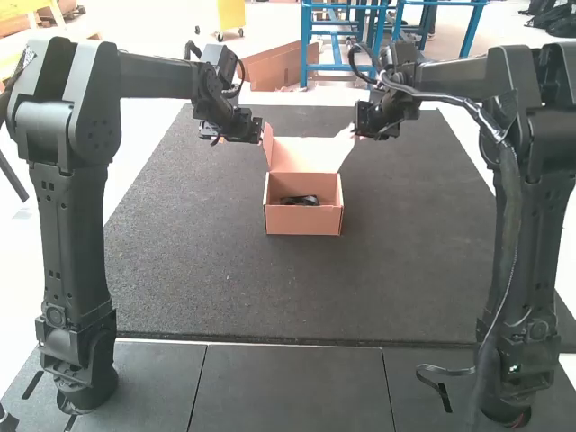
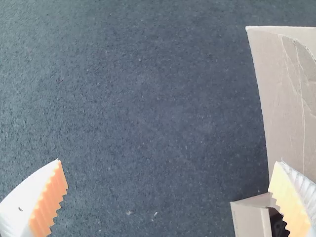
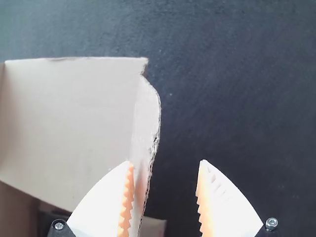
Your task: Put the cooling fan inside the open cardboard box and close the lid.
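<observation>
Two grippers flank the upright lid [image 1: 308, 153], both with fingers parted; left gripper [image 1: 232, 126] hangs just beside one top corner, right gripper [image 3: 165, 168] straddles the ragged side flap [image 3: 145, 133]; uneven pushing could crumple that flap or skid the light cardboard box [image 1: 303, 219] across the mat [image 1: 180, 234]; the black cooling fan [image 1: 301, 200] lies inside.

Two dark grey jointed arms, left arm [image 1: 67, 180], right arm [image 1: 531, 180]; black cables [image 1: 504, 261] along the right one. Left gripper [image 2: 168, 165] and right gripper [image 3: 166, 163]: white ribbed fingers [image 3: 227, 207], orange sawtooth pads [image 2: 47, 202], silver screws [image 3: 270, 223].
</observation>
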You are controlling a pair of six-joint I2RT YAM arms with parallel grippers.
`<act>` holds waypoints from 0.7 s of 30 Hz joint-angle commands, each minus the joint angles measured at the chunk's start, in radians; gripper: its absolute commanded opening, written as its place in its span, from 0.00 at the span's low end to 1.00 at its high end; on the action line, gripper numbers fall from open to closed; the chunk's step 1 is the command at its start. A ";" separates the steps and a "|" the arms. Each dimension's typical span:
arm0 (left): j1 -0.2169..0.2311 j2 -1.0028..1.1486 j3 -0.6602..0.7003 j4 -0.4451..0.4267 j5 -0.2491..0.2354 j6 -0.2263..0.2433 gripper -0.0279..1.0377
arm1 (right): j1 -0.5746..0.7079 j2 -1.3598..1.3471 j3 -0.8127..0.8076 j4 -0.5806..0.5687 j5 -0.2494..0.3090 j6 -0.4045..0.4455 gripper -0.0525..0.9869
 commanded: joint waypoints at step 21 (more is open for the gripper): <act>-0.023 -0.013 0.041 0.001 0.008 -0.005 0.94 | 0.024 0.022 0.064 -0.005 -0.019 0.003 0.17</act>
